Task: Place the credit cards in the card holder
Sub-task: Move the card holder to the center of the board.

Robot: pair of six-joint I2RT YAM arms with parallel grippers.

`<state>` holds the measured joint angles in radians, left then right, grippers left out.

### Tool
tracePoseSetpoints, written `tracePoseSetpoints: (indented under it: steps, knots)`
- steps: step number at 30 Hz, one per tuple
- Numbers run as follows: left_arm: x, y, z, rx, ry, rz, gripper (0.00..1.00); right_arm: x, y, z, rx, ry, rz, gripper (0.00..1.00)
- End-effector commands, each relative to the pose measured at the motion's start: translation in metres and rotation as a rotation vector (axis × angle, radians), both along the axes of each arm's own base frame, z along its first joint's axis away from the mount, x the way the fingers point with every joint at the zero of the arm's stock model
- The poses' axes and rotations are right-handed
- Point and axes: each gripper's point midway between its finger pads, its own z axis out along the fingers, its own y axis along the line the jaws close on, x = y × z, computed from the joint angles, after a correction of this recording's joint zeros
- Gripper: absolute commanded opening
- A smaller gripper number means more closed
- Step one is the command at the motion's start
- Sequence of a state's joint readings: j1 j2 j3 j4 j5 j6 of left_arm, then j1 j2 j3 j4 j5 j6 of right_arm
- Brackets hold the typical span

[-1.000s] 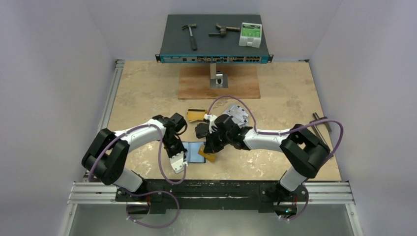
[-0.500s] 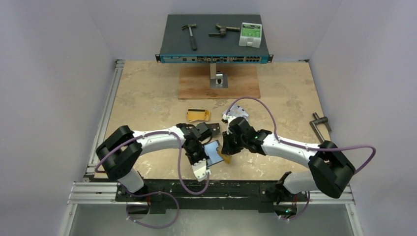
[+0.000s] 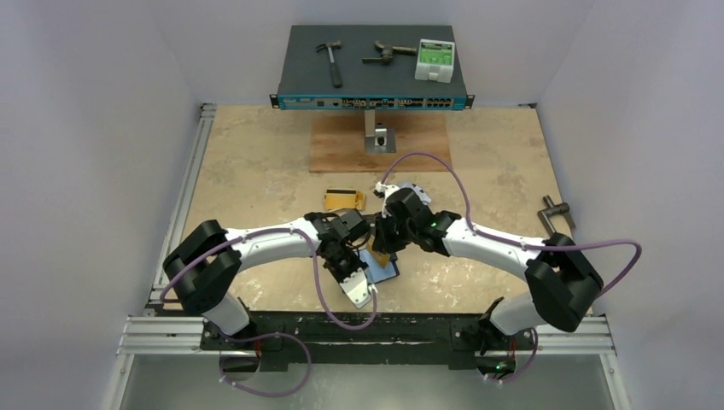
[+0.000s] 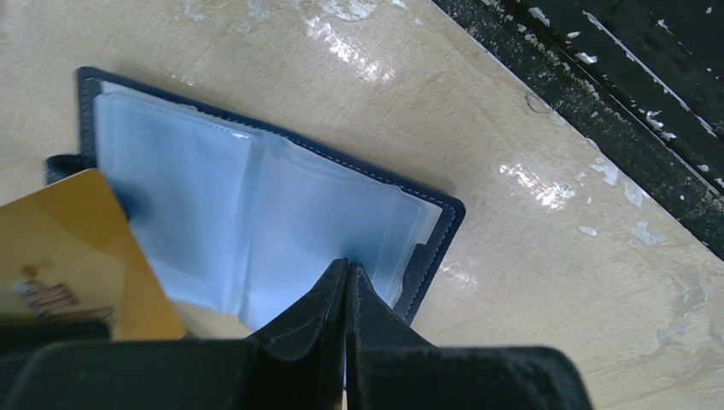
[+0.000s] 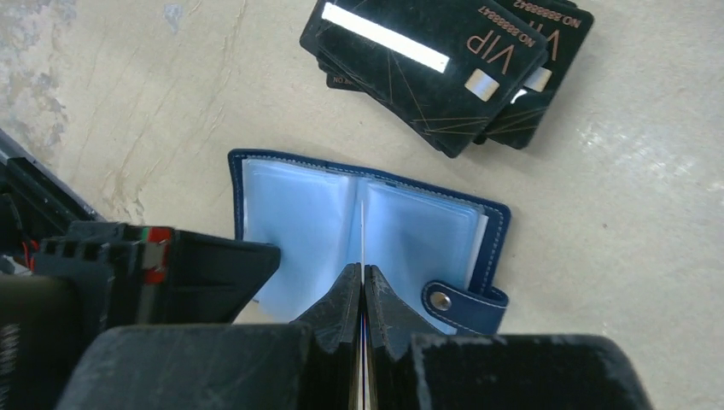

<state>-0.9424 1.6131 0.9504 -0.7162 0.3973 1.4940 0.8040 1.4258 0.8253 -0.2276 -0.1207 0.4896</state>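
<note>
Card holder (image 5: 410,231) is lying open at pressed-together tips of left gripper (image 4: 346,286); right gripper (image 5: 363,286) is pinching a gold card (image 4: 60,243) above it

1. The left arm (image 3: 265,239) was stretched low from its base toward the middle of the table (image 3: 256,171). It was bent at the elbow, and the wrist was turned back toward the near edge.
2. The left gripper (image 4: 346,273) was seen with its two fingers pressed flat together and nothing between them, the tips pointed down.
3. The right arm (image 3: 495,243) was reached inward and to the left, so that both wrists were brought close together.
4. The right gripper (image 5: 363,278) was clamped, with a thin gold card (image 4: 68,248) pinched between its fingers and the tips angled downward.
</note>
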Motion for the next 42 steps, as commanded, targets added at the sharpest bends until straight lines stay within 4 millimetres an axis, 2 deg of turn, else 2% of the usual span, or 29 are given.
tracePoseSetpoints:
  steps: [1,8,13,15,16,18,21,24,26,28,29,30,31,32,35,38,40,42]
  knots:
    - [0.003,0.002,0.019,-0.049,-0.028,0.033,0.00,0.005,0.023,0.008,0.089,-0.035,0.034,0.00]
    - [0.006,0.008,0.017,-0.045,-0.025,0.054,0.00,-0.013,0.051,-0.007,0.208,0.022,0.081,0.00]
    - [0.004,0.026,0.005,-0.011,0.000,0.087,0.00,-0.023,0.052,-0.023,0.219,0.064,0.088,0.00]
    - [-0.005,0.038,-0.004,0.016,0.020,0.091,0.00,-0.027,0.050,-0.033,0.209,0.081,0.089,0.00]
    - [0.014,0.037,-0.006,0.005,-0.098,0.032,0.00,-0.028,0.050,-0.034,0.212,0.080,0.089,0.00]
    - [0.022,0.035,-0.009,-0.016,-0.162,0.018,0.00,-0.029,0.048,-0.041,0.207,0.082,0.084,0.00]
    - [0.041,0.031,-0.008,-0.051,-0.298,0.091,0.00,-0.030,0.045,-0.046,0.201,0.080,0.081,0.00]
    - [0.062,0.028,0.021,-0.131,-0.429,0.156,0.00,-0.029,0.043,-0.051,0.187,0.071,0.084,0.00]
    - [0.069,0.024,0.048,-0.214,-0.528,0.125,0.19,-0.029,0.041,-0.053,0.177,0.060,0.091,0.00]
    - [0.062,0.019,0.076,-0.314,-0.587,0.053,0.21,-0.030,0.041,-0.056,0.179,0.058,0.095,0.00]
    - [0.055,0.019,0.083,-0.339,-0.592,0.004,0.26,-0.030,0.040,-0.056,0.183,0.060,0.095,0.00]
    - [0.047,0.020,0.087,-0.346,-0.590,-0.044,0.67,-0.031,0.039,-0.057,0.184,0.060,0.094,0.00]
    - [0.040,0.024,0.089,-0.337,-0.579,-0.073,0.87,-0.032,0.038,-0.058,0.185,0.059,0.092,0.00]
    - [0.034,0.027,0.090,-0.326,-0.560,-0.072,0.95,-0.033,0.037,-0.058,0.190,0.059,0.090,0.00]
    - [0.021,0.026,0.109,-0.350,-0.510,-0.007,1.00,-0.034,0.035,-0.060,0.186,0.048,0.099,0.00]
    - [0.034,0.015,0.152,-0.482,-0.645,0.016,1.00,-0.037,0.034,-0.063,0.186,0.045,0.117,0.00]
    - [0.033,0.014,0.181,-0.535,-0.734,-0.045,1.00,-0.037,0.034,-0.065,0.184,0.040,0.124,0.00]
    - [0.027,0.020,0.196,-0.503,-0.728,-0.091,1.00,-0.037,0.033,-0.065,0.188,0.034,0.125,0.00]
